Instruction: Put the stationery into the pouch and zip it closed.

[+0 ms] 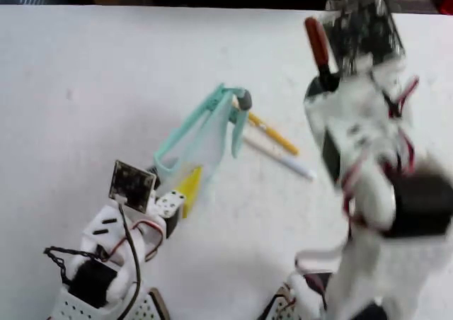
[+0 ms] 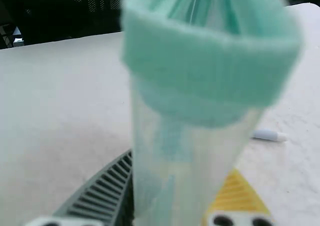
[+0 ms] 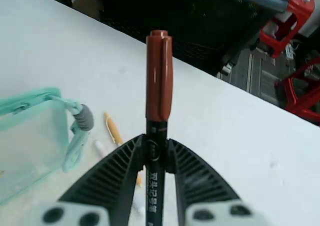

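The pouch (image 1: pixel 197 144) is clear plastic with teal trim and a grey zipper pull (image 1: pixel 244 99). My left gripper (image 1: pixel 175 180) is shut on its near end, the pouch (image 2: pixel 200 86) standing between a grey finger (image 2: pixel 102 202) and a yellow finger (image 2: pixel 235 196). My right gripper (image 3: pixel 156 156) is shut on a black marker with a brown cap (image 3: pixel 159 81), held raised over the table's far right (image 1: pixel 317 42). A yellow pen (image 1: pixel 272 133) and a white pen (image 1: pixel 279 157) lie on the table beside the pouch's far end.
The white table (image 1: pixel 106 86) runs bare to the left and back. Past its far edge (image 3: pixel 240 86) are dark furniture and red stools (image 3: pixel 300 16). The right arm's body (image 1: pixel 382 192) looms over the right side.
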Controlling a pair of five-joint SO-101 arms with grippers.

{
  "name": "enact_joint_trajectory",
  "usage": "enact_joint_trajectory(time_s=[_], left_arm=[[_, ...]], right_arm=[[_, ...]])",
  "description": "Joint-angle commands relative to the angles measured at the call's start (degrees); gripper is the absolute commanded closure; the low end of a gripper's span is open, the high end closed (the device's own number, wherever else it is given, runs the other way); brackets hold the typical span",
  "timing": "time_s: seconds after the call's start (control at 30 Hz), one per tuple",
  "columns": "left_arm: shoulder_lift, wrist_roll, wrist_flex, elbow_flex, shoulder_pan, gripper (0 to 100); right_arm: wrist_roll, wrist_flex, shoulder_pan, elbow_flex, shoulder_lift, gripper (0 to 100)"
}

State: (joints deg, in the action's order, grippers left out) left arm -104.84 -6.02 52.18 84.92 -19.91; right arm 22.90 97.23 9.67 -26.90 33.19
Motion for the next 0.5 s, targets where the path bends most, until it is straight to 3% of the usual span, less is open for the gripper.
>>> enact_joint_trajectory(time_s=[0.0,0.47], left_arm=[[0.1,-0.4,0.5,-0.4,-0.7,82],[0.1,-0.4,0.5,-0.4,-0.7,82]], right_arm=[[0.5,0.3,4.4,1.1,8.6,97.9],[0.2,-17.9,11.8,21.5,33.1,98.1]])
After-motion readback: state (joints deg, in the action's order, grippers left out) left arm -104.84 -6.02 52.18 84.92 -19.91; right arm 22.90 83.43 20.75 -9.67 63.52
